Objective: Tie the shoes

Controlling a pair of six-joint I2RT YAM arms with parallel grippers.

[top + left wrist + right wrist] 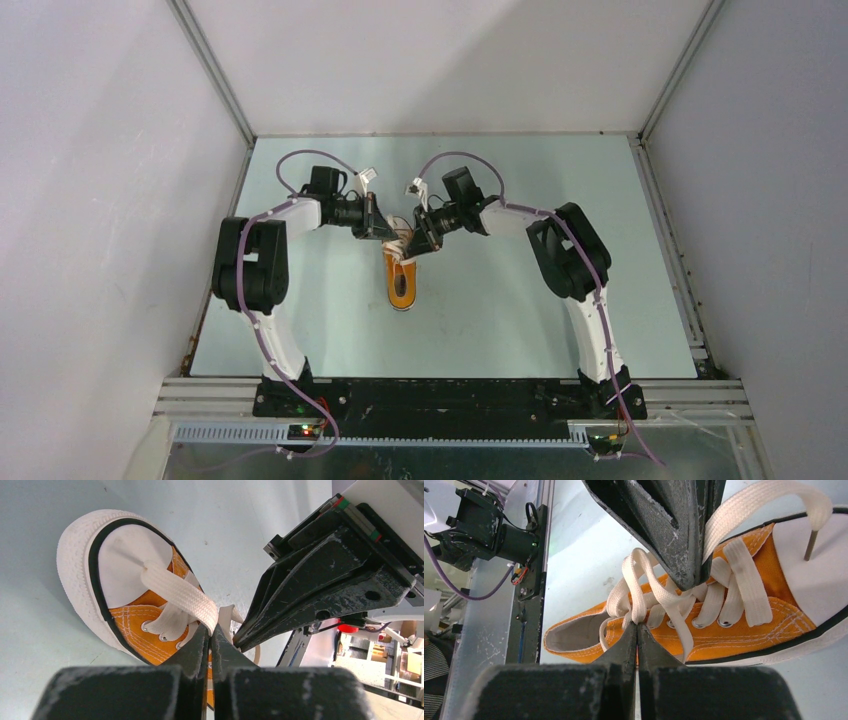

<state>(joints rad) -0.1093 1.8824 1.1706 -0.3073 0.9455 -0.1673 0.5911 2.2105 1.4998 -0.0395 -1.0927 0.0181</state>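
Mid-knot: pinching laces point(664, 597) in closed left hand point(210, 632) and closed right hand point(638, 627) over sneaker point(744, 625). Next, probably: pulling apart evenly.

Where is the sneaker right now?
In the top view the orange sneaker lies mid-table, heel toward the arm bases, with the left gripper and right gripper meeting over its laces.

This was a robotics lab cell: plain white panels point(90, 200) in metal framing point(212, 70) closed in a pale green table point(300, 330) at 9, 12 and 3 o'clock. At 6 o'clock an aluminium rail point(200, 395) carried the cabled left arm point(255, 265) and right arm point(575, 255).
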